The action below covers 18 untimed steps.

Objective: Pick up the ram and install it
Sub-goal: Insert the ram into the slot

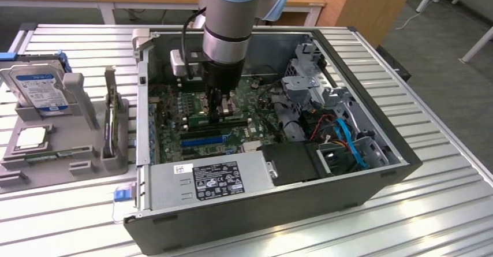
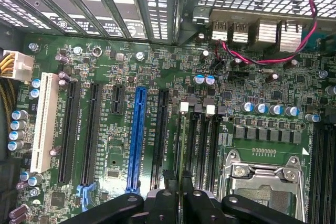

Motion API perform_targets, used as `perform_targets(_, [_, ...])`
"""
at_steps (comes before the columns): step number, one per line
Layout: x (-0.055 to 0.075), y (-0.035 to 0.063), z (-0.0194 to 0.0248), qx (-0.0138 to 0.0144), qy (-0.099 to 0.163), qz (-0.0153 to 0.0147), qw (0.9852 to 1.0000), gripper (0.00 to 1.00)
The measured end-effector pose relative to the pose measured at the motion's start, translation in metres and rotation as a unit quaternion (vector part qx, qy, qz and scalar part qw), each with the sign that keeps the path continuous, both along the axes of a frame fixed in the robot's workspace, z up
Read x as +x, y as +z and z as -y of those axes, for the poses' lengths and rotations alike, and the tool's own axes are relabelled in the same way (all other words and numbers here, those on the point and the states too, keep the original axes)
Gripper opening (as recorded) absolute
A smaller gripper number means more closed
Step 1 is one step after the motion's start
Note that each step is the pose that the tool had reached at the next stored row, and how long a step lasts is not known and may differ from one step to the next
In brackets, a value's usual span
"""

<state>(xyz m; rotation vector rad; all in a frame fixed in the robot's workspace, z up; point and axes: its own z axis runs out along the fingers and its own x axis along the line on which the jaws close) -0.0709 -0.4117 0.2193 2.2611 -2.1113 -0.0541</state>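
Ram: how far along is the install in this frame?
Done: the ram is picked up and inside the computer case. In hand: the gripper is shut on it, holding it edge-on, lined up beside the black memory slots. Left: it is not yet released, and whether it is fully seated cannot be told.

The jaws hide part of the ram (image 2: 179,142).

The arm (image 1: 231,20) enters the exterior view at twelve o'clock and stands almost vertical, its wrist pointing straight down toward six. At its end the gripper (image 1: 220,115) sits low, its two dark fingers (image 2: 169,187) drawn narrow and pinching the edge-on ram (image 2: 180,140) between them.
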Motion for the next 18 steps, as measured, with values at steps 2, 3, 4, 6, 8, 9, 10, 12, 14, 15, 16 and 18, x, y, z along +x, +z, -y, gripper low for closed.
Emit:
perform_targets(2, [0.0, -0.0005, -0.0001, 0.0001, 0.0, 0.0, 1.0, 0.14])
perform_targets(3, [0.0, -0.0007, 0.0, 0.0, 0.0, 0.0, 1.0, 0.14])
perform_targets(4, [0.0, -0.0007, 0.0, 0.0, 0.0, 0.0, 1.0, 0.14])
perform_targets(6, [0.0, -0.0008, 0.0, 0.0, 0.0, 0.0, 1.0, 0.14])
perform_targets(8, [0.0, -0.0007, 0.0, 0.0, 0.0, 0.0, 1.0, 0.14])
perform_targets(9, [0.0, -0.0008, 0.0, 0.0, -0.002, 0.0, 1.0, 0.14])
perform_targets(10, [0.0, -0.0008, 0.0, 0.0, -0.003, 0.0, 1.0, 0.14])
perform_targets(12, [0.0, -0.0008, -0.0001, 0.0001, -0.004, 0.0001, 1.0, 0.14])
perform_targets(14, [0.0, -0.0008, 0.0, 0.0, -0.005, 0.0, 1.0, 0.14])
perform_targets(15, [0.0, -0.0008, 0.0, 0.0, -0.005, 0.0, 1.0, 0.14])
perform_targets(16, [0.0, -0.0008, 0.0, 0.0, -0.006, 0.0, 1.0, 0.14])
perform_targets(18, [0.0, -0.0008, 0.0, 0.0, -0.009, 0.0, 1.0, 0.14])
